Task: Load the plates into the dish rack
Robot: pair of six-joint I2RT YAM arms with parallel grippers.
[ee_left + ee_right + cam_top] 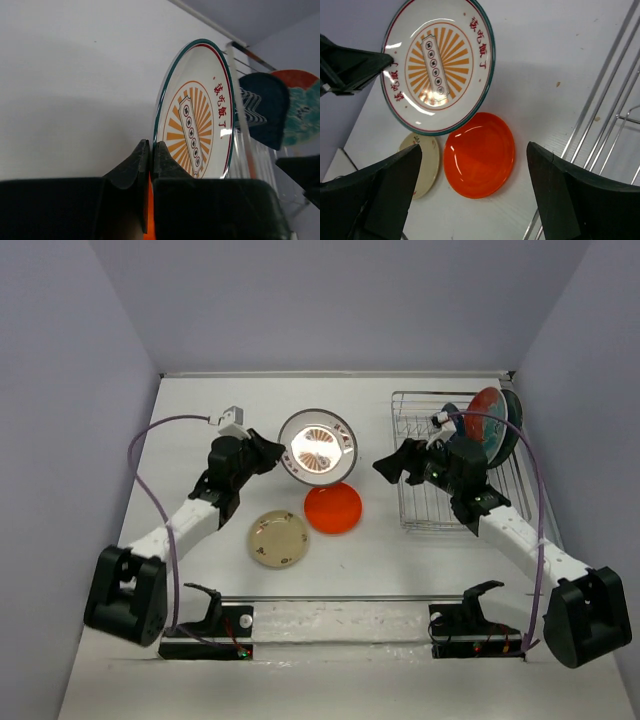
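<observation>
White round plate with orange sunburst and thin teal rim (318,445): held up roughly flat over the white table (200,410), left of centre, its face turned upwards. The left gripper (268,452) is fully closed on the plate's left rim; in the left wrist view the two black fingers (131,167) pinch the edge with no gap showing. The rim is clear of the table. The rectangular silver wire dish rack (425,505) lies to the right of the plate, well apart from it, with the right gripper (390,464) between the two. That gripper's jaws stand wide and hold nothing; they point left at the plate's free rim, near it but not touching. We judge the right arm to be the nearer to the rack, so a handover looks likely, and it turns on the plate's free right rim lining up with the open jaws. Left arm: reached forward, wrist turned right. Right arm: reached forward over the rack's left side. Three plates stand in the rack's far end, the red-rimmed teal floral plate (490,415) among them. The plain orange-red plate (333,507) and the small cream-beige plate (279,539) lie flat on the table.
</observation>
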